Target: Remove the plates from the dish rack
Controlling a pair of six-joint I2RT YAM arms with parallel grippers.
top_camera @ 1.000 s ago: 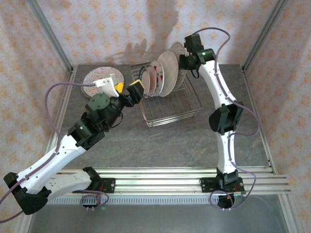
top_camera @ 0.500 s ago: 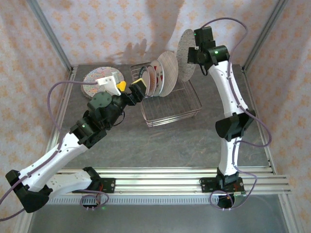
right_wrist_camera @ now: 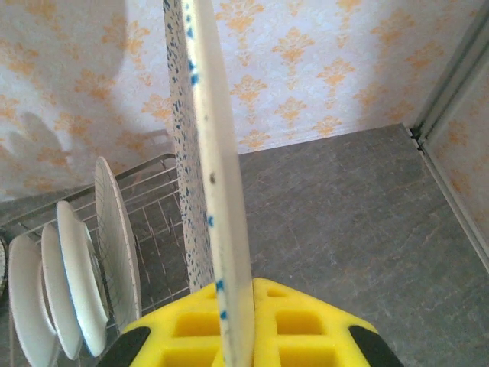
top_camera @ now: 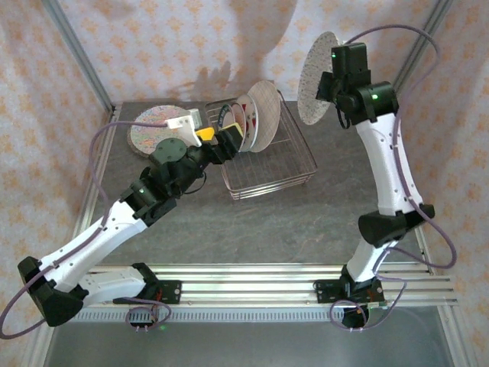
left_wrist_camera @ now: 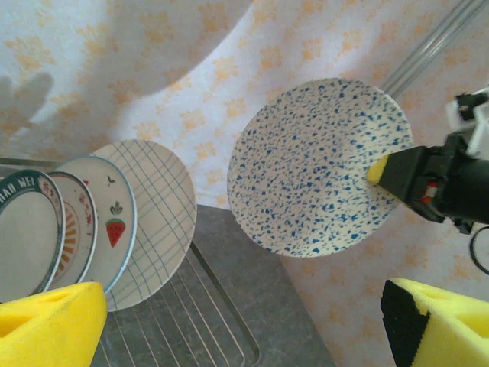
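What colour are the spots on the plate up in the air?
Blue speckles on a cream plate, clearest in left wrist view.

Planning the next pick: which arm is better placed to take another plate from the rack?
Left, probably: the left gripper is open beside the racked plates, while the right gripper is shut on the blue-speckled plate.

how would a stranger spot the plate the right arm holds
Find the wire dish rack at the table's back. Up and to its right, the jaws of the right arm pinch one plate upright in the air. Unlike the racked plates, it is cream with blue speckles.
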